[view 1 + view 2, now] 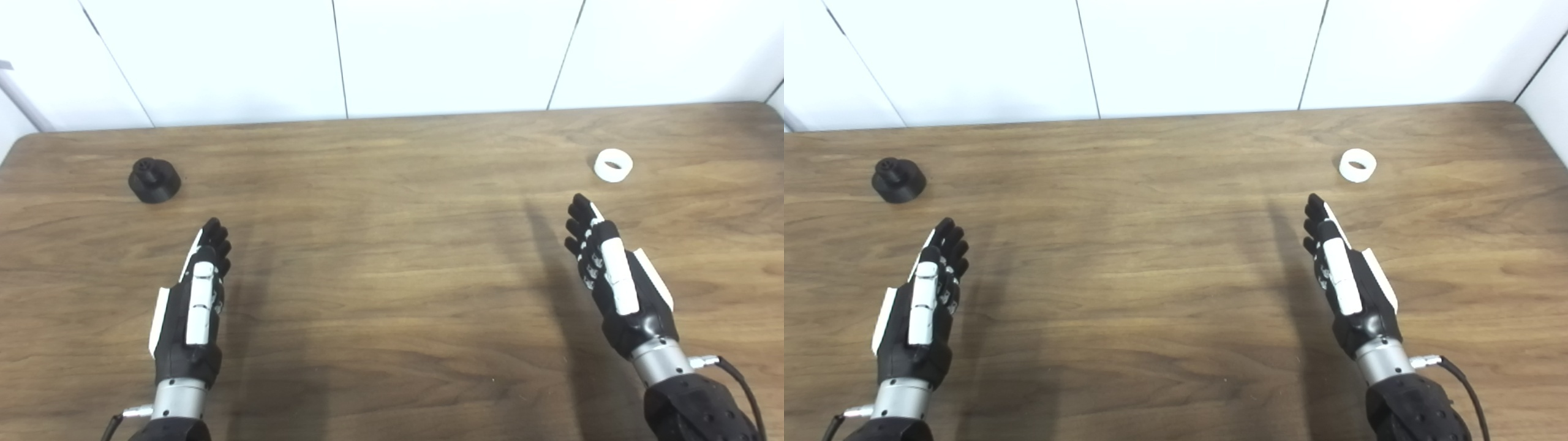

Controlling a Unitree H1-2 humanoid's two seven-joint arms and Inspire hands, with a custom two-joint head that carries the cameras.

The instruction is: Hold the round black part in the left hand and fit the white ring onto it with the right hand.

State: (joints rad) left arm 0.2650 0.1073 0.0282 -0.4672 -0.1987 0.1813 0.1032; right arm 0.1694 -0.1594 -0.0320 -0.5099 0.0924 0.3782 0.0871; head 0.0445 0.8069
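Round black part (pixel 154 180) sits on the wooden worktop (pixel 392 257), toward its far left corner, a narrower knob rising from the middle of its wider base. White ring (pixel 613 165) lies flat on the same worktop, well apart from the black part, across the board toward the far right corner, its hole facing up.

Nearer the camera than the black part and slightly to its right, the robot's left hand (pixel 193 300) hovers edge-on above the wood, fingers stretched forward and held close together, holding nothing; its fingertips point to the right of the black part and stay short of it. On the opposite side of the worktop from the black part, the right hand (pixel 615 278) is likewise empty, its fingers extended and a little spread, angled forward and left, past the left side of the ring, whose near edge lies just beyond the fingertips without contact. Both hands cast long shadows on the wood. White wall panels (pixel 453 55) with thin dark seams stand behind the worktop's far edge.
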